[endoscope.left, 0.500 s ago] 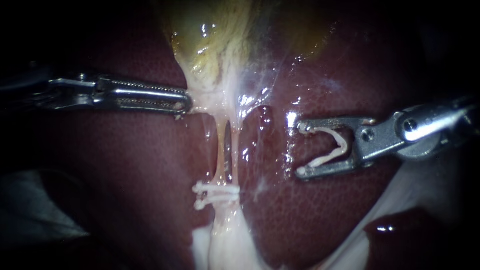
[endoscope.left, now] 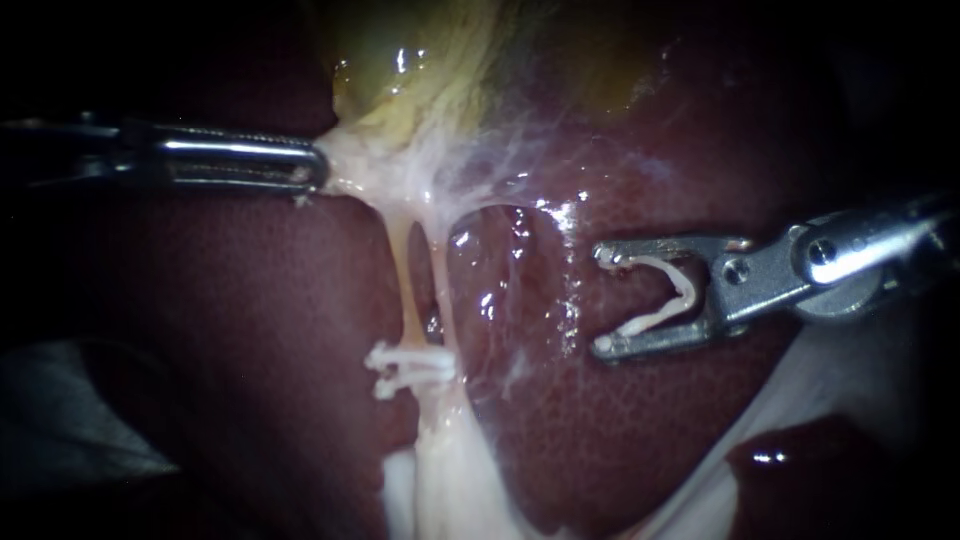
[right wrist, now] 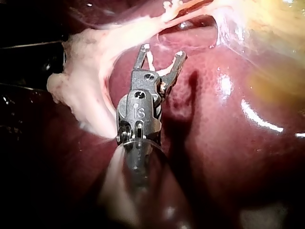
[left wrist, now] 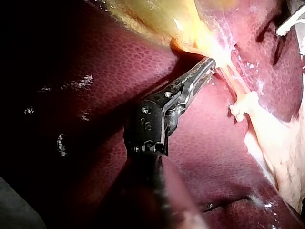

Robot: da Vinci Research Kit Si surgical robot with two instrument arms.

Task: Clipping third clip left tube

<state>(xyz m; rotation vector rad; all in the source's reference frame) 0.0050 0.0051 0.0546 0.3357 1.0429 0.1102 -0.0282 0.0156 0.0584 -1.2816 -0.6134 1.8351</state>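
My left instrument (endoscope.left: pixel 305 165) comes in from the left, its jaws shut on pale tissue at the gallbladder (endoscope.left: pixel 430 60) neck, pulling it leftward. Below that, two thin tubes run down side by side: the left tube (endoscope.left: pixel 405 270) pale and taut, the right tube (endoscope.left: pixel 442 290) beside it. Two white clips (endoscope.left: pixel 410 368) sit across the tubes lower down. My right instrument (endoscope.left: pixel 603 300) stands to the right over the liver, apart from the tubes, its jaws wide and holding an open white clip (endoscope.left: pixel 665 295). The left wrist view shows the left instrument (left wrist: pixel 209 64) gripping tissue; the right wrist view shows the loaded right instrument (right wrist: pixel 162 51).
Dark red liver (endoscope.left: pixel 250 300) lies on both sides of the tubes. A thin white membrane (endoscope.left: pixel 520 150) spreads from the gallbladder over the liver. Pale fatty tissue (endoscope.left: pixel 440 480) widens below the clips. A wet fold of liver (endoscope.left: pixel 800 460) lies at the lower right.
My left instrument has drawn back to the left and slightly up with the tissue, stretching the tubes slantwise; the two clips shifted left with them. My right instrument has stayed put.
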